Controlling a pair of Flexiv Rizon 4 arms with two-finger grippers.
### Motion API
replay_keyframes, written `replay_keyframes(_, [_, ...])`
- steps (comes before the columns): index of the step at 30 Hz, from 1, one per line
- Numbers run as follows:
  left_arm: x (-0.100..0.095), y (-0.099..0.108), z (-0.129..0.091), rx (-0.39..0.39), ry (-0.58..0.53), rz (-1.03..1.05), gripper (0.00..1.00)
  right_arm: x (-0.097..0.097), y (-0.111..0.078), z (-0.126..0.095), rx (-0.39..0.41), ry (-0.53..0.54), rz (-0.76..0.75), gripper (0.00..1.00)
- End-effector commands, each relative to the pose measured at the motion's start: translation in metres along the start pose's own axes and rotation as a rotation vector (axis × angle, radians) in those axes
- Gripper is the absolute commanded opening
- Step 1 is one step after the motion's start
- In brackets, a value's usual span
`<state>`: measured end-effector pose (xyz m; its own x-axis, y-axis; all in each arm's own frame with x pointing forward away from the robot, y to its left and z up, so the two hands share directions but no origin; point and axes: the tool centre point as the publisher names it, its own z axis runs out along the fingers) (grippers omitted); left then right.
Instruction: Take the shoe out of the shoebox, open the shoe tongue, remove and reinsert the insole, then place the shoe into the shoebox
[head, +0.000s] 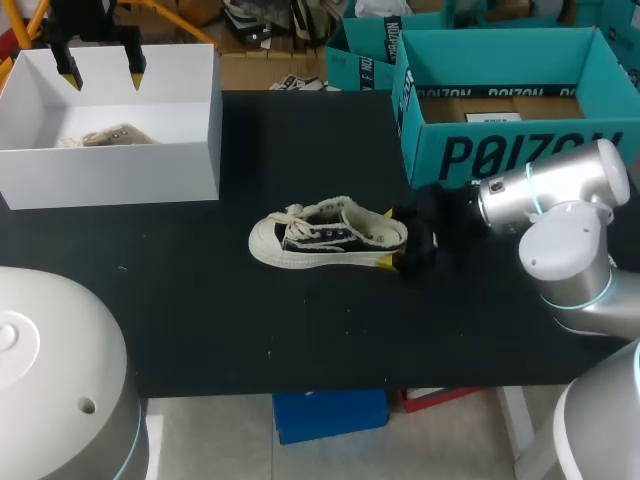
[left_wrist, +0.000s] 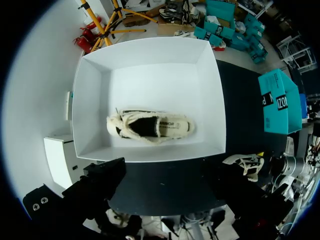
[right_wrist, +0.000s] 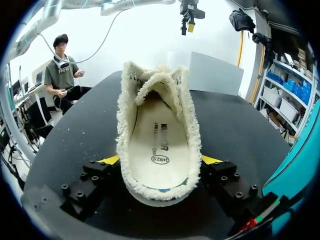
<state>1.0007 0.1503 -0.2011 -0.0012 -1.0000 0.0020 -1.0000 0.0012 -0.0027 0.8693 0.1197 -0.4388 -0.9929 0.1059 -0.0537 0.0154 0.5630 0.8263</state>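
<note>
Right gripper (right_wrist: 160, 161) is clamped on the heel of the shoe (right_wrist: 159, 125), one yellow tip against each side. The shoe stands on its sole on the black table (head: 200, 300), insole showing inside, with its toe toward the white shoebox (head: 110, 175) and its heel near the teal box (head: 500, 150). Left gripper (head: 101, 70) hangs above the shoebox with its fingers apart, and a second shoe (left_wrist: 150, 127) lies inside that box.

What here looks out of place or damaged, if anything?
Nothing stands out. One shoe stands upright on the black table, its heel clamped by the right gripper; a second shoe sits neatly in the white shoebox. Nothing is spilled or visibly damaged.
</note>
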Motion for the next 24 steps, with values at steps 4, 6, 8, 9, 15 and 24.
replay_keyframes(4, [0.016,0.007,0.002,-0.025,-0.079,-0.025,1.0,-0.002,-0.001,0.005,0.002,-0.002,0.001,0.0])
replay_keyframes(6, [0.023,0.01,0.002,-0.03,-0.097,-0.041,1.0,-0.002,-0.001,0.005,0.002,-0.002,0.001,0.0])
replay_keyframes(8, [0.032,0.015,0.003,-0.032,-0.12,-0.058,1.0,-0.002,-0.001,0.005,0.002,-0.002,0.001,0.0])
replay_keyframes(9, [0.036,0.017,0.003,-0.029,-0.131,-0.068,1.0,-0.002,-0.001,0.005,0.002,-0.002,0.001,0.0])
replay_keyframes(15, [0.07,0.035,0.007,-0.024,-0.183,-0.082,1.0,-0.002,-0.001,0.005,0.002,-0.002,0.001,0.0])
replay_keyframes(24, [0.132,0.066,0.025,-0.054,-0.217,-0.033,1.0,-0.002,-0.001,0.005,0.002,-0.002,0.001,0.0])
